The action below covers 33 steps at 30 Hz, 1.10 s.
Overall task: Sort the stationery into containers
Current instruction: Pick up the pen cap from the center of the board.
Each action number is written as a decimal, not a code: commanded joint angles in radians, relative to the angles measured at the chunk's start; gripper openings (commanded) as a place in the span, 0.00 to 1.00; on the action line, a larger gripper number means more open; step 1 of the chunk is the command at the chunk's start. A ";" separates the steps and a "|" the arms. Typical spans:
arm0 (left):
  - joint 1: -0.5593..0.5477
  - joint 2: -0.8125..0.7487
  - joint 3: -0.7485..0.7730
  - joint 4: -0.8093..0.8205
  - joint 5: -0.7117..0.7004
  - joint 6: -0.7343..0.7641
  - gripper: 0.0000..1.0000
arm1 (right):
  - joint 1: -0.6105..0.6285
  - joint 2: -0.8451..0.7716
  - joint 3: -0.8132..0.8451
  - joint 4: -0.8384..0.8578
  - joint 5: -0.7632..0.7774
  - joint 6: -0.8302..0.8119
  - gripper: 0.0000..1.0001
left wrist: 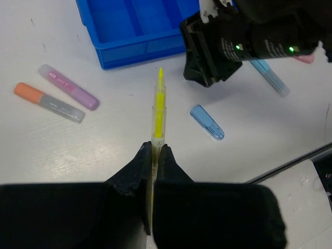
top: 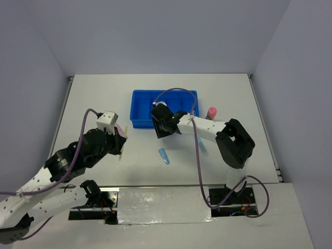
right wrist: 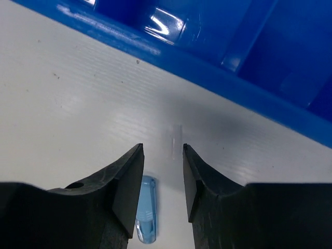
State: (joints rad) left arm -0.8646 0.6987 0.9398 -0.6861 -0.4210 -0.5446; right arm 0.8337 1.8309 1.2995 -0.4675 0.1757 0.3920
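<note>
Right, counting from the overhead feed: one blue tray [top: 142,93] at 12 o'clock on the desk [top: 93,98], and two hands. My left hand [left wrist: 155,154], at 8 o'clock from the tray, is pinched narrow on one yellow pen [left wrist: 159,106], whose tip points toward the tray. My right hand [right wrist: 162,174] sits just beside the tray's near wall, its fingers parted a moderate way with nothing between them.

Loose on the desk I count two markers lying side by side at 10 o'clock from the yellow pen, an orange-capped marker [left wrist: 45,101] and a purple marker [left wrist: 68,87]. There is also one blue cap [left wrist: 207,122] at 6 o'clock from the right hand, one blue pen [left wrist: 270,78], and one pink-capped stick [top: 211,112] at 3 o'clock from the tray.

The blue pen runs under the right arm [top: 207,127], so only part of it shows. In the right wrist feed the blue cap is half behind a finger, and a faint pale smear [right wrist: 174,140] on the desk ahead of the fingertips is too dim to identify. The arm also covers the tray's near side, so I can't count its compartments.
</note>
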 commanded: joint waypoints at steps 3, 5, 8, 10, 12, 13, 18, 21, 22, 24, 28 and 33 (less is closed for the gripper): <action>-0.001 -0.116 -0.032 0.056 0.057 0.084 0.00 | 0.010 0.077 0.070 -0.023 0.025 -0.004 0.43; 0.001 -0.131 -0.036 0.062 0.060 0.089 0.00 | 0.012 0.097 0.080 -0.031 0.030 0.002 0.42; -0.001 -0.139 -0.041 0.060 0.067 0.090 0.00 | 0.013 0.107 0.078 -0.034 0.038 0.007 0.41; -0.001 -0.134 -0.041 0.062 0.073 0.092 0.00 | 0.015 0.117 0.078 -0.034 0.038 0.005 0.41; -0.001 -0.125 -0.042 0.065 0.085 0.095 0.00 | 0.013 0.134 0.081 -0.034 0.028 0.002 0.40; -0.001 -0.122 -0.041 0.062 0.083 0.094 0.00 | 0.013 0.142 0.083 -0.036 0.028 0.001 0.40; -0.001 -0.119 -0.044 0.068 0.099 0.098 0.00 | 0.013 0.183 0.080 -0.019 0.012 0.001 0.35; -0.001 -0.119 -0.044 0.069 0.102 0.100 0.00 | 0.013 0.199 0.083 -0.020 0.004 0.002 0.25; -0.001 -0.117 -0.044 0.069 0.103 0.100 0.00 | 0.015 0.196 0.083 -0.025 0.002 0.005 0.21; -0.001 -0.116 -0.044 0.072 0.108 0.098 0.00 | 0.019 0.163 0.070 -0.022 -0.007 0.011 0.03; -0.001 -0.117 -0.038 0.092 0.155 0.089 0.00 | 0.013 0.015 0.001 0.103 -0.099 0.024 0.00; 0.001 -0.123 -0.061 0.178 0.209 0.032 0.00 | 0.001 -0.280 -0.086 0.301 -0.056 0.070 0.00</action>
State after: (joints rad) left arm -0.8646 0.5797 0.8940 -0.6178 -0.2672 -0.4797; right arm 0.8371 1.7676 1.2160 -0.3679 0.1001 0.4164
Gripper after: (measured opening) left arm 0.098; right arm 0.027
